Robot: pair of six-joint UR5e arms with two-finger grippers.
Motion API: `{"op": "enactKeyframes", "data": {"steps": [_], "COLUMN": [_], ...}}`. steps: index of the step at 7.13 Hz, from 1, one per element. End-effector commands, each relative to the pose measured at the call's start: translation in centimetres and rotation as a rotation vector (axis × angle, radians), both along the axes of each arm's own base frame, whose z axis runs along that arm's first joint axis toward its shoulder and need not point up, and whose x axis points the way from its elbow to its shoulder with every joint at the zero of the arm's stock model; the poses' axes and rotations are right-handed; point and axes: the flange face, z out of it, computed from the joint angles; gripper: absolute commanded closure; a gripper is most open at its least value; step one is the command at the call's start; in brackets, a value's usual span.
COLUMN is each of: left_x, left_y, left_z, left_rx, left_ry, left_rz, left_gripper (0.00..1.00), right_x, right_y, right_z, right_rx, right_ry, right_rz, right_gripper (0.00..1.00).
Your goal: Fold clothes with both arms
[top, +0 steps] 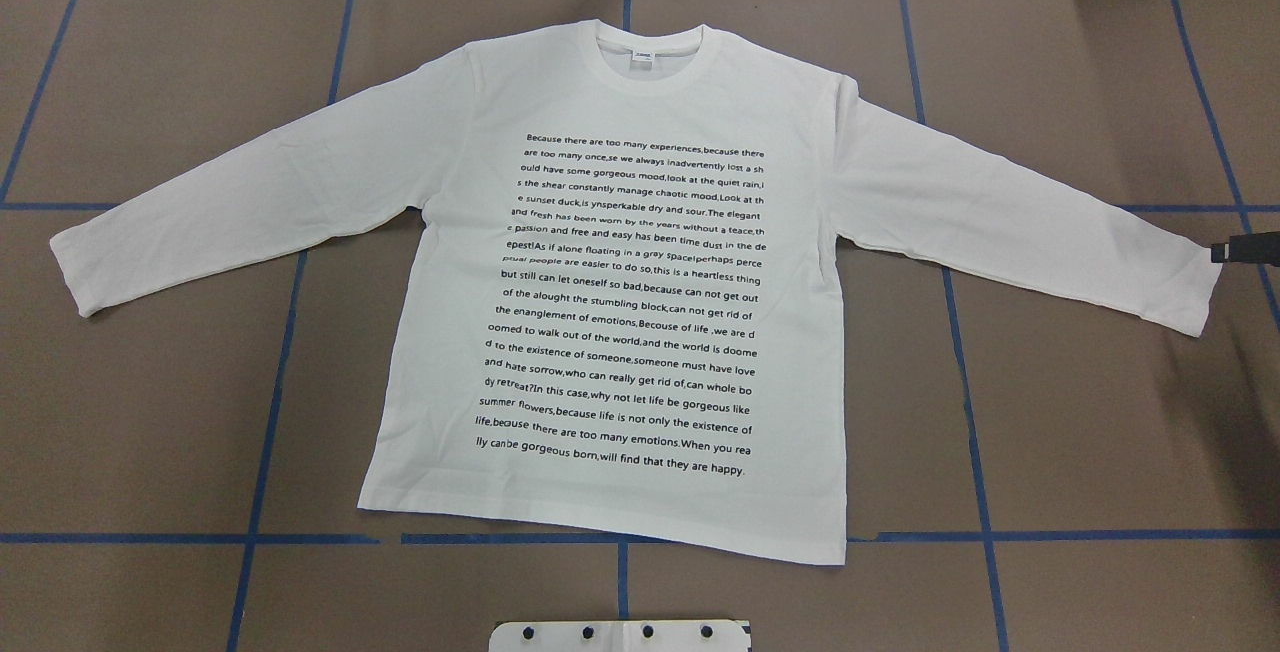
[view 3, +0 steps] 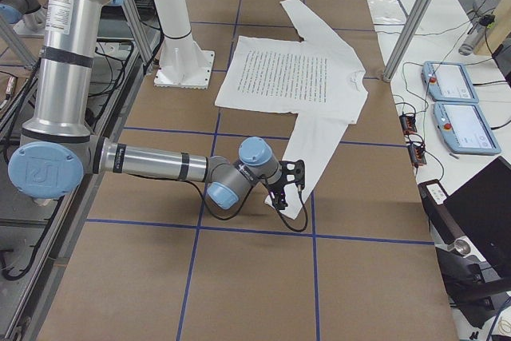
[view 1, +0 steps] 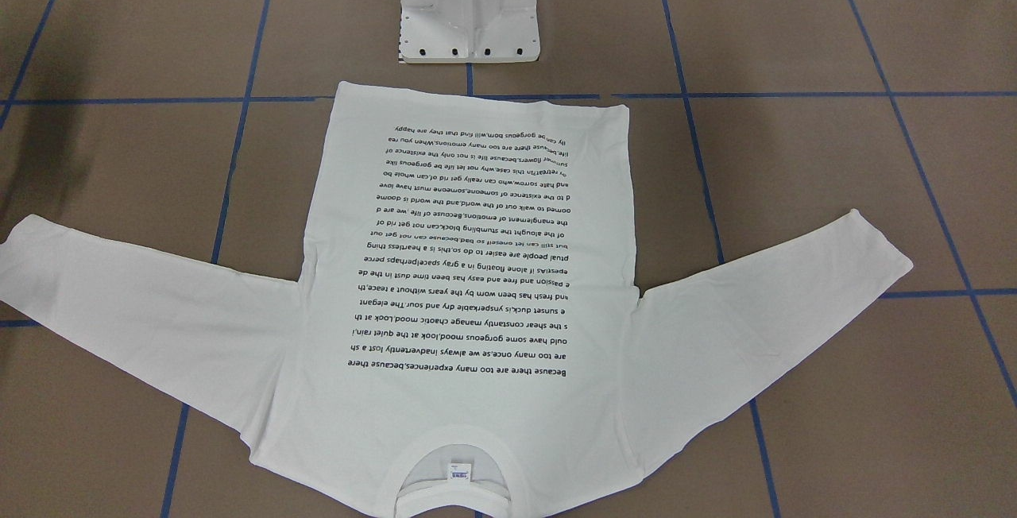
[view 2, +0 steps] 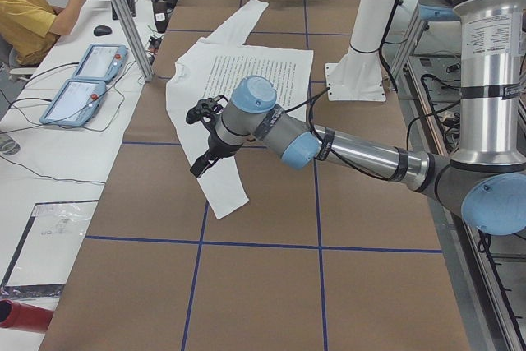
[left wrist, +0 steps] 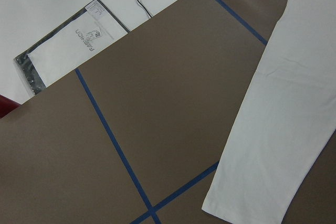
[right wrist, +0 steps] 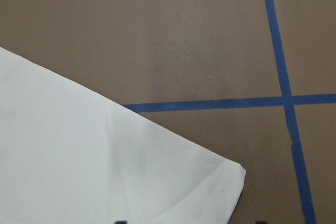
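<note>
Left gripper [view 2: 200, 166] hangs near the left cuff [top: 75, 277]; you cannot tell its finger gap. The T-shirt [top: 620, 312] lies flat on the table [top: 150, 432], print up, sleeves spread. Right gripper [top: 1243, 250] sits just beside the right cuff [top: 1195, 292], mostly cut off, finger gap unreadable. Risk: a one-layer pinch drags a sleeve askew.

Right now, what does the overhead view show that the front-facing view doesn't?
Only overhead: the right claw at a sleeve end of the shirt, and the whole collar. Only front-facing: the pedestal's column; overhead catches just its base plate. Both: the shirt flat, text up, sleeves spread, on the taped table.
</note>
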Motion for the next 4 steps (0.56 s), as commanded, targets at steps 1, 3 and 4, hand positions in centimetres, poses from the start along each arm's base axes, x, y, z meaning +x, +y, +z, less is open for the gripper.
{"op": "enactKeyframes", "data": {"steps": [1,3,4], "left_x": [0.0,0.0,0.0], "left_y": [0.0,0.1,0.1], "left_z": [-0.1,-0.1,-0.1], "left_rx": [0.006,0.018,0.017], "left_ry": [0.0,0.002,0.001], "left_rz": [0.0,-0.001,0.0], "left_gripper": [0.0,0.0,0.0], "right_x": [-2.7,-4.2,-4.7], "right_y": [1.3,1.9,2.2], "right_z": [1.4,1.8,1.9], "right_rx": [-0.013,-0.016,-0.018], "right_ry": [0.041,0.061,0.066], "right_rz": [0.007,0.002,-0.005], "right_gripper": [0.24,0.26,0.28]}}
